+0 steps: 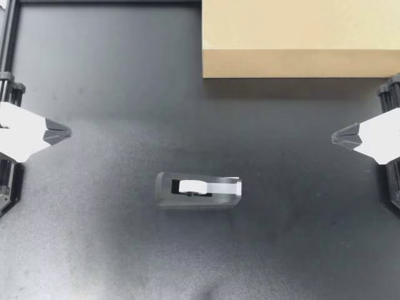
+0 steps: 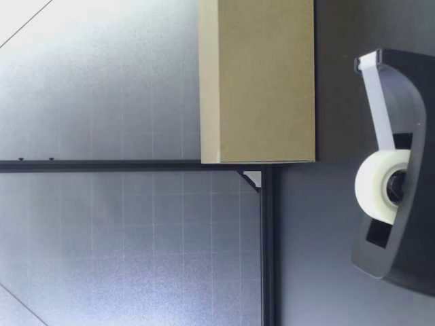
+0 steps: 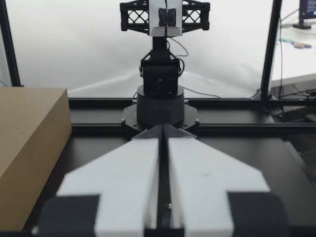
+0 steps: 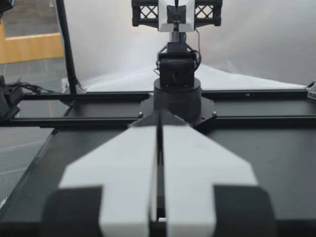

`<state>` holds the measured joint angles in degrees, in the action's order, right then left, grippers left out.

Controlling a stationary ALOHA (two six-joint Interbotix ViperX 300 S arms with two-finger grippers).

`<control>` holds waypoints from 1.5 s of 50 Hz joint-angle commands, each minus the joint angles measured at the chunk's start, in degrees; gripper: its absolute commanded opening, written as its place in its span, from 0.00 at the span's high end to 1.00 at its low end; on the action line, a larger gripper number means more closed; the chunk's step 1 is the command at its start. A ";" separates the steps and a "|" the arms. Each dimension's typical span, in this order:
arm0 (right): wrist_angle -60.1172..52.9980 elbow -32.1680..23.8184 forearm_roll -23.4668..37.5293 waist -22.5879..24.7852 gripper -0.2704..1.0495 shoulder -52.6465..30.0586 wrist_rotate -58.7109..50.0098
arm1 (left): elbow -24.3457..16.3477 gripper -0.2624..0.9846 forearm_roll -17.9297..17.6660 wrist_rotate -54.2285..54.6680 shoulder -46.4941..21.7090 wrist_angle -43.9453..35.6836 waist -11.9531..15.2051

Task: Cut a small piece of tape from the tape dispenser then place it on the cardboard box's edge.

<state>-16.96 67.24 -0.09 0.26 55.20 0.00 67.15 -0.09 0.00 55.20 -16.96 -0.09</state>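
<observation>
Top view: tape dispenser mid-table; left hand, right hand closed.

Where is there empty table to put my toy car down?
Lots of bare table: the wide patch beside the cardboard box, toward my left gripper; the strip between the box and the tape dispenser; and everything beyond the dispenser, away from the box. Only the box's corner is crowded.
</observation>
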 commanded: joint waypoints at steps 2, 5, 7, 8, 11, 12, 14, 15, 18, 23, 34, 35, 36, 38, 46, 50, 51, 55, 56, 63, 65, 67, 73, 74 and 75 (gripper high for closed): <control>-0.53 -0.79 0.09 0.18 0.87 -0.35 0.00 | -0.53 0.88 0.00 -0.35 -0.70 -1.85 -0.44; -1.41 -1.23 0.09 0.09 0.89 -0.79 -0.35 | -0.35 0.88 0.00 -0.35 -0.79 -2.90 -0.44; -2.11 -1.58 0.00 0.09 0.89 -1.41 -0.44 | -0.26 0.88 -0.09 -0.35 -0.97 -3.34 -0.44; -2.37 -2.02 0.00 0.09 0.89 -1.93 -0.53 | -0.09 0.88 -0.09 -0.26 -1.05 -3.60 -0.44; -2.20 -3.78 -0.44 0.09 0.89 -4.31 -0.62 | 0.35 0.88 -0.09 -0.35 -1.41 -4.13 -0.44; -2.02 -4.31 -0.70 0.00 0.89 -5.19 -0.70 | 0.44 0.88 0.00 -0.35 -1.58 -4.31 -0.44; -1.05 -5.98 -1.23 -0.35 0.89 -7.82 -0.79 | 0.70 0.88 -0.09 -0.35 -1.93 -5.01 -0.44; -0.53 -6.77 -1.41 -0.53 0.89 -8.88 -0.79 | 0.88 0.88 -0.09 -0.35 -2.11 -5.19 -0.44; 2.02 -9.40 -1.93 -1.05 0.89 -13.36 -0.88 | 1.23 0.88 -0.09 -0.35 -2.64 -6.06 -0.44; 8.17 -14.59 -2.72 -1.41 0.89 -21.09 -2.02 | 1.76 0.88 -0.09 -0.35 -3.69 -7.03 -0.44; 20.57 -21.88 -2.72 -1.41 0.89 -34.54 -6.24 | 2.37 0.88 -0.09 -0.35 -4.57 -7.21 -0.44; 21.18 -22.32 -2.72 -1.41 0.89 -35.42 -6.59 | 2.46 0.88 -0.09 -0.35 -4.57 -7.12 -0.44; 21.97 -22.94 -2.72 -1.41 0.89 -36.74 -7.03 | 2.55 0.88 0.00 -0.35 -4.48 -7.21 -0.44; 23.20 -23.82 -2.72 -1.41 0.89 -38.32 -7.56 | 2.72 0.88 0.00 -0.35 -4.57 -7.12 -0.44; 31.20 -28.56 -2.72 -1.41 0.89 -44.56 -8.44 | 3.43 0.88 -0.09 -0.35 -4.57 -7.12 -0.44; 37.44 -31.55 -2.90 -1.41 0.89 -47.81 -8.17 | 3.87 0.88 0.00 -0.26 -4.57 -7.12 -0.44; 38.85 -32.26 -2.90 -1.41 0.89 -48.43 -8.17 | 3.96 0.88 -0.09 -0.26 -4.57 -7.12 -0.44; 45.09 -35.42 -2.90 -1.41 0.89 -50.89 -7.38 | 4.31 0.88 -0.09 -0.35 -4.57 -7.12 -0.44; 46.93 -36.47 -2.99 -1.49 0.89 -51.33 -6.68 | 4.31 0.88 -0.09 -0.35 -4.57 -7.12 -0.44; 55.11 -40.43 -9.14 -3.87 0.89 -53.53 0.79 | 4.57 0.88 0.00 -0.35 -4.57 -7.03 -0.44; 57.13 -41.13 -12.30 -5.10 0.89 -54.14 4.22 | 4.66 0.88 -0.09 -0.35 -4.57 -6.94 -0.44; 59.85 -41.92 -16.96 -6.68 0.89 -55.02 9.05 | 4.83 0.88 -0.09 -0.35 -4.57 -6.94 -0.44; 68.20 -44.82 -31.82 -12.48 0.89 -58.71 23.29 | 5.10 0.88 0.00 -0.18 -4.66 -7.03 -0.44; 69.35 -45.35 -33.75 -13.36 0.89 -59.33 25.05 | 5.19 0.88 -0.09 -0.18 -4.57 -7.03 -0.44; 70.58 -45.79 -35.68 -14.24 0.89 -60.03 26.89 | 5.19 0.88 0.00 -0.09 -4.57 -7.03 -0.44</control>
<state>49.22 24.35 -27.07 -10.63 -3.87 20.92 72.86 -0.09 -0.18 50.89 -23.64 -0.44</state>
